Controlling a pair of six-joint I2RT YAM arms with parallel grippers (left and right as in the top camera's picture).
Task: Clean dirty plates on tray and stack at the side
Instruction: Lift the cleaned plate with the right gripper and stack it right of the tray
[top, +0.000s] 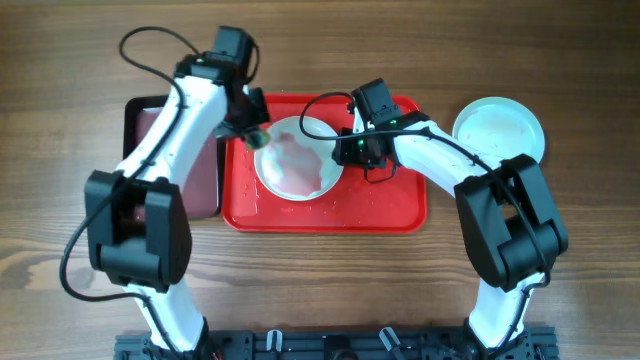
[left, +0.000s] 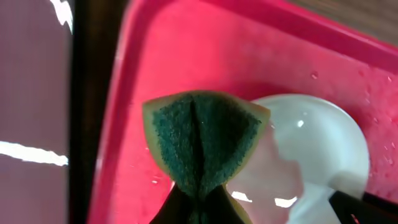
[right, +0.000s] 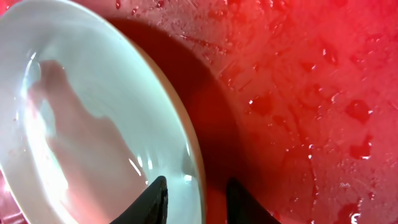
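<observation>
Two round, shallow plates are visible. The glossy, wet smeared plate (top: 298, 160) lies on the red plastic tray (top: 385, 212). The pale blue plate (top: 499, 130) sits on the wood-grain table (top: 569, 256), right of the tray. The right gripper (right: 199, 202) straddles the smeared plate's rim. The left gripper (left: 198, 210) pinches a folded sponge (left: 202, 140), coarse green with a yellow edge, over its left edge.

plate (top: 297, 165) in the tray (top: 390, 205), smaller tray (top: 205, 185) just left, second plate (top: 500, 128) on the table (top: 320, 290) at right
</observation>
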